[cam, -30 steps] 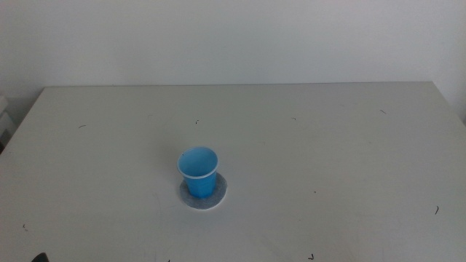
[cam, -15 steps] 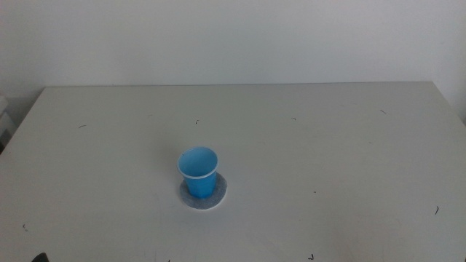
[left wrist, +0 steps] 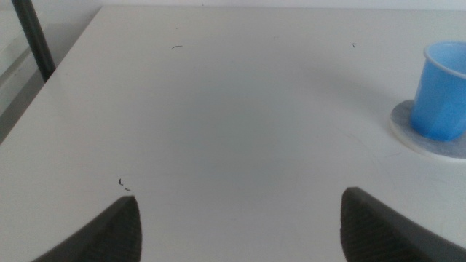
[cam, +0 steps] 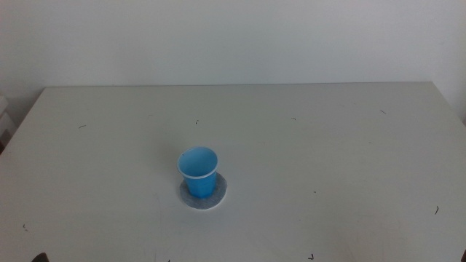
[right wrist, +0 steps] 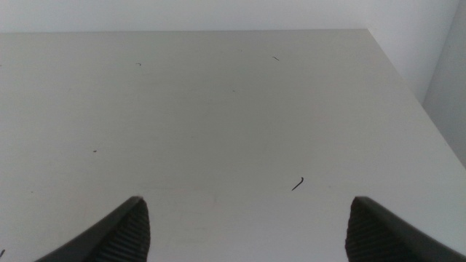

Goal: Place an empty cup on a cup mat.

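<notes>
The blue cup [cam: 198, 173] stands upright and empty on the grey cup mat [cam: 219, 196], left of the table's middle. Both also show in the left wrist view, the cup [left wrist: 444, 91] on the mat [left wrist: 428, 143]. My left gripper [left wrist: 240, 198] is open and empty, drawn back from the cup near the table's front left; only a dark tip of it [cam: 38, 257] shows in the middle view. My right gripper [right wrist: 247, 200] is open and empty over bare table at the right side, out of the middle view.
The white table [cam: 328, 145] carries a few small dark specks. A white wall stands behind its far edge. A dark post [left wrist: 33, 40] stands off the table's left edge. The table's right edge [right wrist: 408, 80] shows in the right wrist view.
</notes>
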